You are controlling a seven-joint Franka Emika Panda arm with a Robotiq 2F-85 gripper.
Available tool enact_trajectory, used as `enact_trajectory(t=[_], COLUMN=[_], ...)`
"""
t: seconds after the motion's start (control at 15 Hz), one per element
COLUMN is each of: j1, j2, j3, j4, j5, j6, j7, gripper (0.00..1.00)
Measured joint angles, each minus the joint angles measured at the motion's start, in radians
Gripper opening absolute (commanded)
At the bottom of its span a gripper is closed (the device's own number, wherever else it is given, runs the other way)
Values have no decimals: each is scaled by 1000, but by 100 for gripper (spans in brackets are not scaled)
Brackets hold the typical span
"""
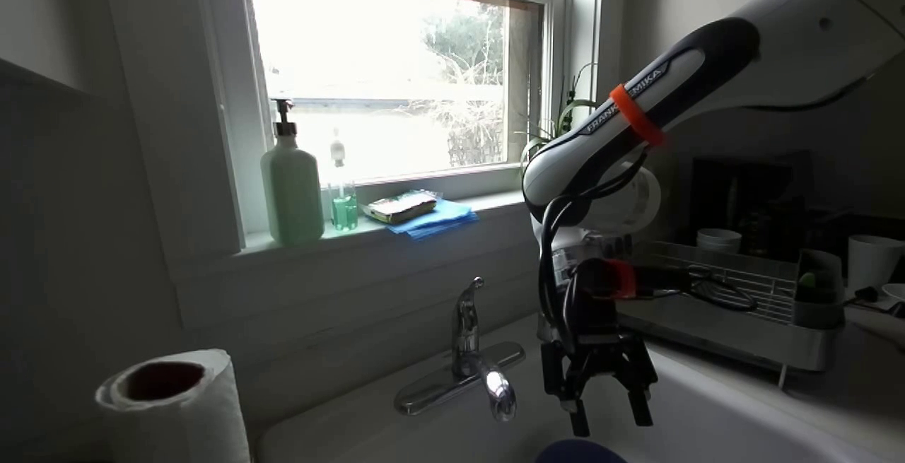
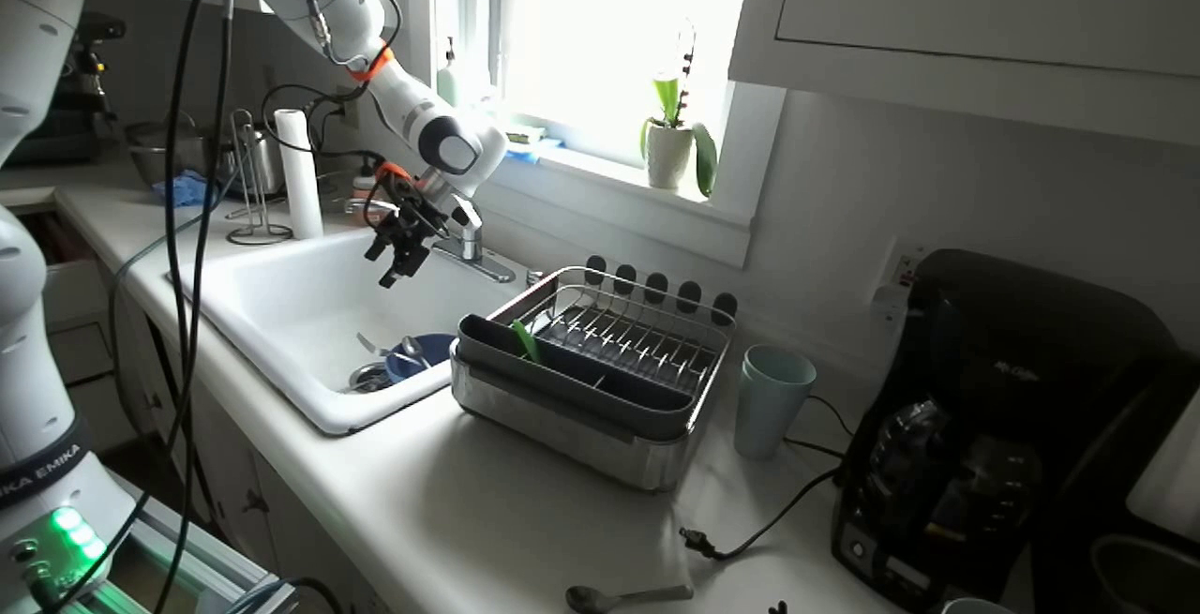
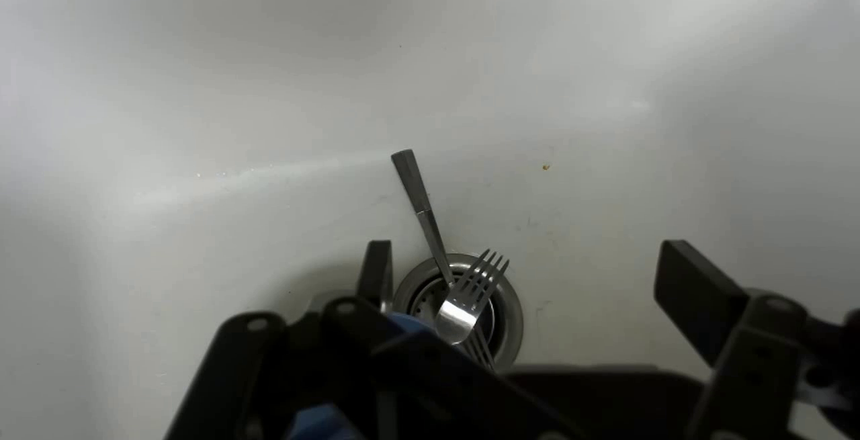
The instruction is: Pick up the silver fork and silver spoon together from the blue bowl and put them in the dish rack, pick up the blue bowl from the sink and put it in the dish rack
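My gripper (image 1: pixel 609 420) is open and empty, pointing down above the sink (image 2: pixel 309 309); it also shows in the wrist view (image 3: pixel 527 269). The blue bowl (image 2: pixel 437 349) stands in the sink by the drain. Only its edge (image 3: pixel 411 322) shows past my finger. A silver fork (image 3: pixel 467 302) has its tines over the drain; its handle is hidden by the gripper. A second utensil with fork tines (image 3: pixel 418 188) lies beneath it. A silver utensil (image 2: pixel 412 350) rests at the bowl; I cannot tell if it is the spoon. The dish rack (image 2: pixel 553 422) stands beside the sink.
The chrome faucet (image 1: pixel 466 343) stands close to the gripper at the back of the sink. A grey caddy (image 2: pixel 600 394) with a green item (image 2: pixel 526 340) hangs on the rack. A blue-grey cup (image 2: pixel 773 403), a coffee maker (image 2: pixel 984 426) and a dark spoon (image 2: pixel 628 598) are on the counter.
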Motion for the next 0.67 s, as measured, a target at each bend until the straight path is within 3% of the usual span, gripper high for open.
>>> enact_trajectory(t=[0.33,0.67], j1=[-2,-15], j2=[27,83], j3=[-13,-34], j4=[-7,-67], j5=[-1,0], j6=[33,218], j7=[32,57], gripper=[100,100])
